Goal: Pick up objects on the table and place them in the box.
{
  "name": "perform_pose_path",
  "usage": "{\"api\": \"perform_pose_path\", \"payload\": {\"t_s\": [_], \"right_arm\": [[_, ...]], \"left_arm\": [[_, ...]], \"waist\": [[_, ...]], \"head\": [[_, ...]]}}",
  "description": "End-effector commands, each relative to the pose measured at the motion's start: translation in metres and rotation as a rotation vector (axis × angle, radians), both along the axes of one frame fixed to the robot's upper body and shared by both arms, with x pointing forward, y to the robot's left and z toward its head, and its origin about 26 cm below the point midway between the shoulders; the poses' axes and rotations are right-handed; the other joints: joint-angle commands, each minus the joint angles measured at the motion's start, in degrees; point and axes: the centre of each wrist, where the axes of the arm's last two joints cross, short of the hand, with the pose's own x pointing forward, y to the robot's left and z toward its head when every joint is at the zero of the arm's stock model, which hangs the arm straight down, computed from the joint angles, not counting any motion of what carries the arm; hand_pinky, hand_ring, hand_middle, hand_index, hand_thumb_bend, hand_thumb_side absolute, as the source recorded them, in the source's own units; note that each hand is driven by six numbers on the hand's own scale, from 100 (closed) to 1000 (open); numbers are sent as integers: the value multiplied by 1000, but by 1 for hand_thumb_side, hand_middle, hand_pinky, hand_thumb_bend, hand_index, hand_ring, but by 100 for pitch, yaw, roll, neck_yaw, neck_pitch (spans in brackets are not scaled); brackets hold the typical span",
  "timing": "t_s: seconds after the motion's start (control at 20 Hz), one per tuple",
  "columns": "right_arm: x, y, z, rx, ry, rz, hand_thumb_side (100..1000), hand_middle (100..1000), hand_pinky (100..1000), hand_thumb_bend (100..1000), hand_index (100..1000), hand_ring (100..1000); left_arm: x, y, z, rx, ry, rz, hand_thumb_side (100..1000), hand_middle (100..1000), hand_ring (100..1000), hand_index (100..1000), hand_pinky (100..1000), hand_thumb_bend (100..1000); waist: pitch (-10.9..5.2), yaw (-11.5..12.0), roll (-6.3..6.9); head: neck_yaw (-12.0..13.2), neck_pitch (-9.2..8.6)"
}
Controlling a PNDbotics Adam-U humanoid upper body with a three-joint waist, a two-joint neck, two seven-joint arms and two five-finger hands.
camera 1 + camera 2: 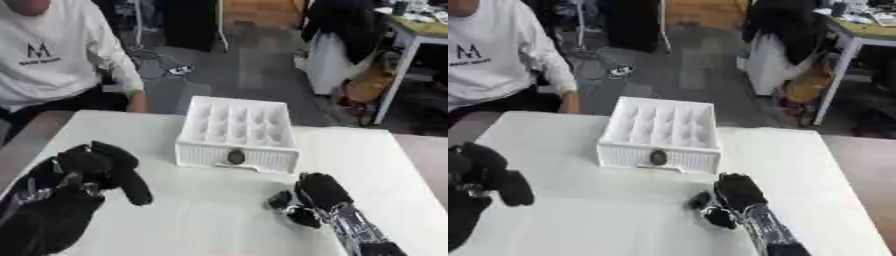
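Observation:
A white plastic box (238,156) with a grid of small compartments stands on the white table (201,215), just beyond its middle. Its front wall carries a small dark oval (236,157). My right hand (320,192) is low over the table in front of the box's right corner, its back turned to the camera. Small dark shapes (282,200) show at its left edge; I cannot make out whether they are part of the hand or a thing. My left hand (92,167) is raised at the lower left, open and holding nothing. No loose object shows on the table.
A person in a white sweatshirt (48,60) sits at the table's far left corner, one hand (136,102) at the edge. Beyond the table are grey floor, a white desk (411,35) at the far right and dark clothing hanging beside it.

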Motion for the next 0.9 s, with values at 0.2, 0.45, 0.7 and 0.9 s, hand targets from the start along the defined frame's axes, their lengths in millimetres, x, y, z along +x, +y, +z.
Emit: {"api": "perform_pose_path", "payload": {"t_s": [0.2, 0.45, 0.7, 0.9], "right_arm": [[5, -11, 9, 89, -251, 83, 799, 100, 100, 100, 100, 100], [1, -11, -8, 252, -379, 132, 802, 100, 100, 100, 100, 100], [-1, 1, 6, 372, -485, 219, 806, 100, 100, 100, 100, 100], [-3, 12, 29, 430, -557, 296, 806, 100, 100, 100, 100, 100]], "left_arm": [[-2, 3, 8, 8, -34, 11, 689, 771, 584, 846, 601, 467], [-2, 3, 9, 6, -42, 13, 689, 770, 584, 846, 601, 468], [-2, 3, 13, 6, -59, 14, 687, 770, 585, 845, 603, 471], [-2, 2, 16, 11, -74, 8, 685, 770, 587, 844, 605, 473]], "waist": [[-71, -1, 70], [-44, 23, 119], [-45, 29, 147], [-53, 37, 155]], "head": [[3, -76], [17, -133], [27, -86], [28, -54]]}}
